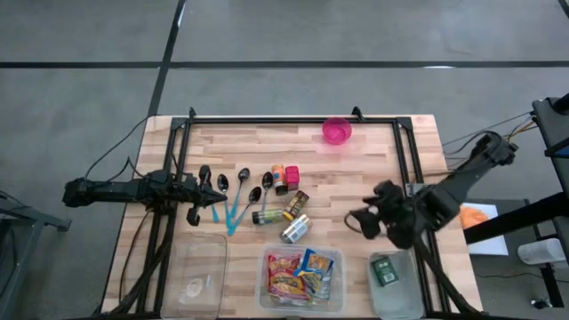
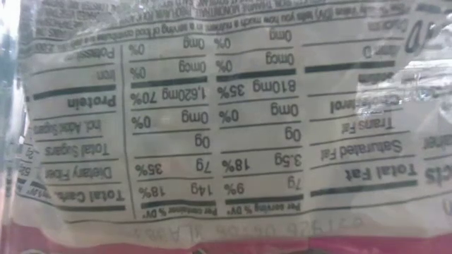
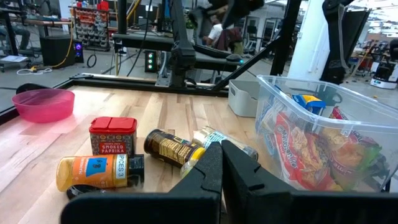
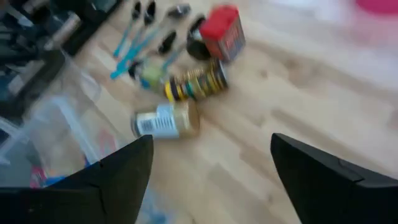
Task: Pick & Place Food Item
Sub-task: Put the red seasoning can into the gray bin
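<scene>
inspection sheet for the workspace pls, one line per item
Surface: wooden table, bare toward the far edge.
Job's things: food packets in the clear middle bin; green packet in the right bin.
Clutter: spice jars, spoons, pink bowl, left bin.
Claws: left claw shut, by the spoons; right claw open, empty, above bare table.
Cables: run off the table's left and right sides.
Surroundings: grey floor; workshop benches beyond.

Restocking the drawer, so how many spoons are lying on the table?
5 spoons, side by side at the table's left-centre: first, second, third, fourth, fifth, just left of the spice jars. One is partly hidden under the left claw.
</scene>
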`<move>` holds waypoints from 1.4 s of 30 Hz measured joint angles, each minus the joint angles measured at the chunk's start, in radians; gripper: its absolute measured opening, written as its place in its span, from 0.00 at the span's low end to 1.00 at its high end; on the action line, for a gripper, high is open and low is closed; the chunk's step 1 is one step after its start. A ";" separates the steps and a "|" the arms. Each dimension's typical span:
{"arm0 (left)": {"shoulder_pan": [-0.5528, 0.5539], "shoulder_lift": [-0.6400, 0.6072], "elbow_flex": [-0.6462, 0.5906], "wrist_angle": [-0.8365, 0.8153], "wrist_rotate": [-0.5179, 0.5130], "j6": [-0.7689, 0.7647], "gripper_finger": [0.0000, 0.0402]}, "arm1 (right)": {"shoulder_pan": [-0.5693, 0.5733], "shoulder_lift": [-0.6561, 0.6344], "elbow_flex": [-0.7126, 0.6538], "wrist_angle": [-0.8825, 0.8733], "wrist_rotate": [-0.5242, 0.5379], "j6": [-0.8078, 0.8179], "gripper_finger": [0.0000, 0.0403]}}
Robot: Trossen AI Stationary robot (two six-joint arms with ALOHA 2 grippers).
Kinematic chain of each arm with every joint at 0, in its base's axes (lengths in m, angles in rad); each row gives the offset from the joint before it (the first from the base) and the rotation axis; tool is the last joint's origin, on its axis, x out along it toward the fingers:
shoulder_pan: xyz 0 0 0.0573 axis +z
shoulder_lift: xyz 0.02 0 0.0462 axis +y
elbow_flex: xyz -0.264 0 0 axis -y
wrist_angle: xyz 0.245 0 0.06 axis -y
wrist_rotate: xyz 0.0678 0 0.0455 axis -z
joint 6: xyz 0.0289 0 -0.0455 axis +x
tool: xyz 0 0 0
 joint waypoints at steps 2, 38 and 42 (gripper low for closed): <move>0.000 0.000 0.000 0.000 0.000 0.000 0.00 | -0.063 -0.011 0.000 0.050 -0.001 -0.087 0.87; 0.000 0.000 0.000 0.000 0.000 0.000 0.00 | -0.764 0.564 0.240 0.469 -0.547 -0.595 0.97; 0.000 0.000 0.000 0.000 0.000 0.000 0.00 | -0.777 0.637 0.316 0.415 -0.547 -0.599 0.97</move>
